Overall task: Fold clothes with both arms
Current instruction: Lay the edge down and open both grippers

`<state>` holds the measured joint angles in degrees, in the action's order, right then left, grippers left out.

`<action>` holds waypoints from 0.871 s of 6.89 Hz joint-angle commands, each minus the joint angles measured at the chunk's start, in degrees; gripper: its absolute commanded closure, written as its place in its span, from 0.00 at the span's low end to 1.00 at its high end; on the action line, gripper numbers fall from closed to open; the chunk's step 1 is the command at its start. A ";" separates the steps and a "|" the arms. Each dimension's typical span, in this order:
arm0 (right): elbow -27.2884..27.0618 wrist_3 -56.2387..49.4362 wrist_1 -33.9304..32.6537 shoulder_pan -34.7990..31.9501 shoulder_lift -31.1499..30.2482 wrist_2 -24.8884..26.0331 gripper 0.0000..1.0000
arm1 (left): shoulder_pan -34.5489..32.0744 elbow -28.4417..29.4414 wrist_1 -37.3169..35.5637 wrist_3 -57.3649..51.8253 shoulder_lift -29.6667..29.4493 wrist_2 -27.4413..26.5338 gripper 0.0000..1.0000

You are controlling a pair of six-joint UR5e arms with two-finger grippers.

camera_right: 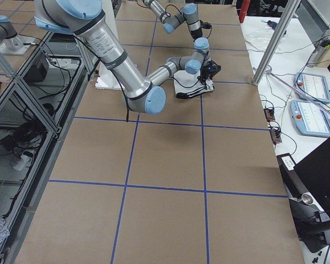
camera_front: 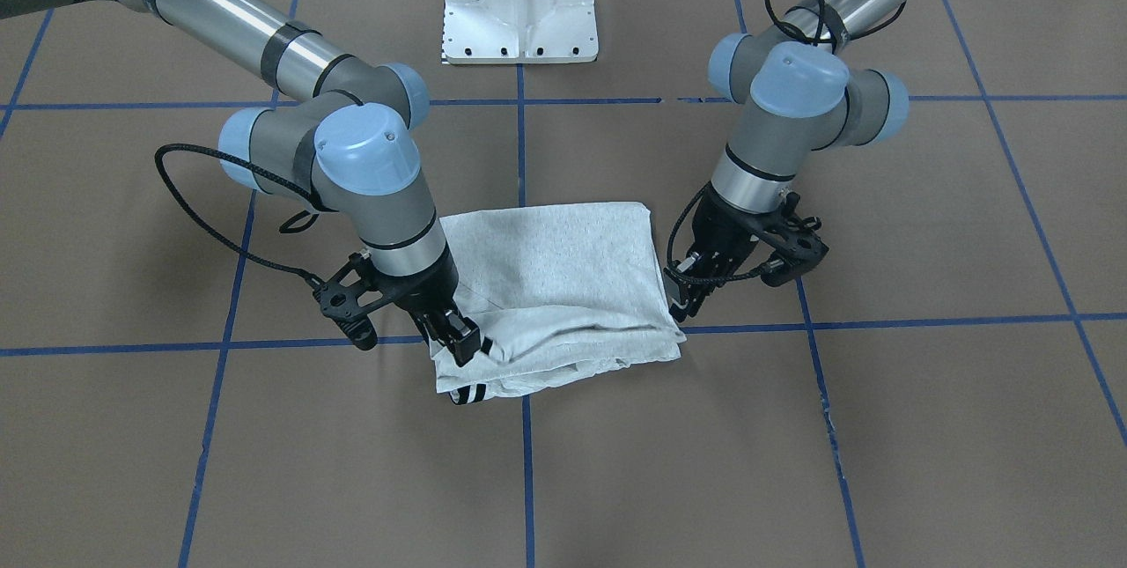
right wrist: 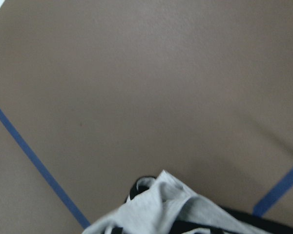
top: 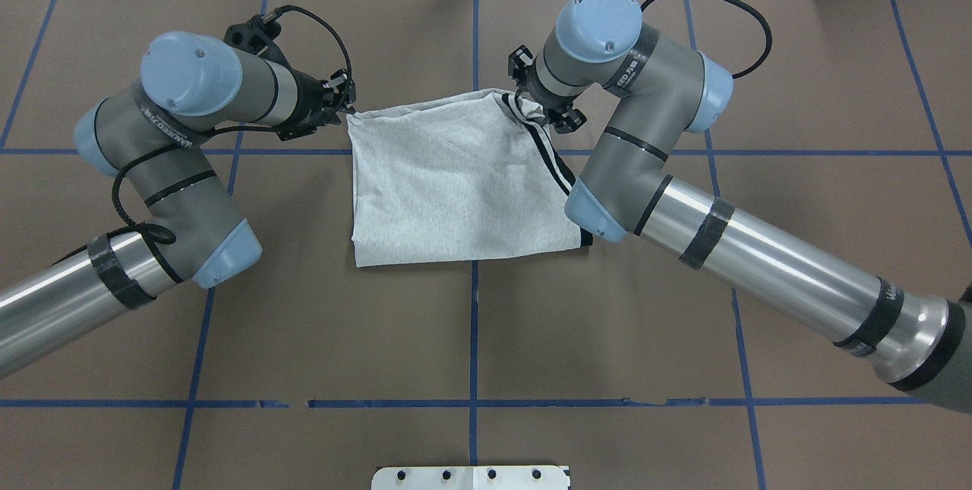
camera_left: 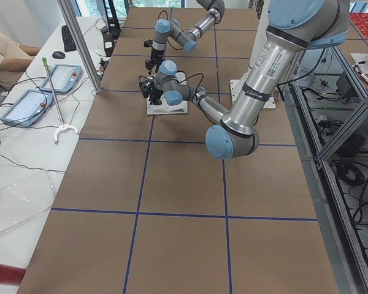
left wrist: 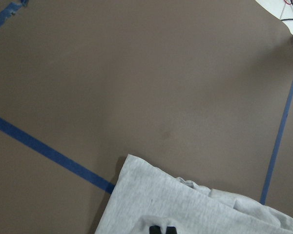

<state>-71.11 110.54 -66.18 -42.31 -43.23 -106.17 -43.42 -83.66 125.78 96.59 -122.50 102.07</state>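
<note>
The light grey T-shirt (camera_front: 555, 277) (top: 448, 178) lies folded into a rough rectangle on the brown table, its black stripes (top: 554, 156) along the robot's right edge. My left gripper (camera_front: 680, 297) (top: 345, 106) is low at the shirt's far left corner and is opening at the cloth edge. At the far right corner my right gripper (camera_front: 462, 343) (top: 524, 99) is opening at the cloth, near a striped sleeve end (camera_front: 467, 394). Both wrist views show grey cloth (left wrist: 185, 209) (right wrist: 171, 209) at their bottom edge. The fingertips just show there.
The white pedestal (camera_front: 521, 0) (top: 471, 477) stands on the robot's side of the shirt. Blue tape lines (top: 474, 323) cross the brown table. A side bench holds tablets (camera_left: 61, 76) and a person's arm (camera_left: 12, 52). Poles (camera_left: 80, 43) (camera_right: 269, 49) stand at the table's far edge.
</note>
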 commanded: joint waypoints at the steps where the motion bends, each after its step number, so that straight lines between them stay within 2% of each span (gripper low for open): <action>1: 4.75 -8.29 2.72 -5.83 0.61 -4.46 0.00 | -3.51 6.83 3.85 -3.32 -2.48 0.06 0.26; 2: 5.02 -9.55 2.72 -6.03 0.34 -4.48 0.00 | -3.60 6.84 3.95 -3.68 -2.39 0.32 0.26; 3: 4.85 -16.35 2.81 -7.16 -0.96 -4.57 0.00 | -4.73 6.58 3.86 -10.39 -1.96 0.58 0.26; 4: 4.50 -25.98 2.81 -9.52 -4.20 -4.83 0.00 | -7.27 5.19 3.68 -19.16 -0.13 2.94 0.00; 5: 1.88 -36.96 2.20 -11.46 -9.01 -7.01 0.00 | -9.73 2.30 3.86 -26.81 4.24 6.53 0.00; 6: -1.62 -47.25 2.02 -14.61 -14.28 -10.51 0.00 | -13.41 0.97 3.34 -37.16 6.20 10.91 0.00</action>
<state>-69.25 75.68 -63.84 -53.67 -51.68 -113.34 -52.91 -80.61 129.49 70.95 -119.38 108.21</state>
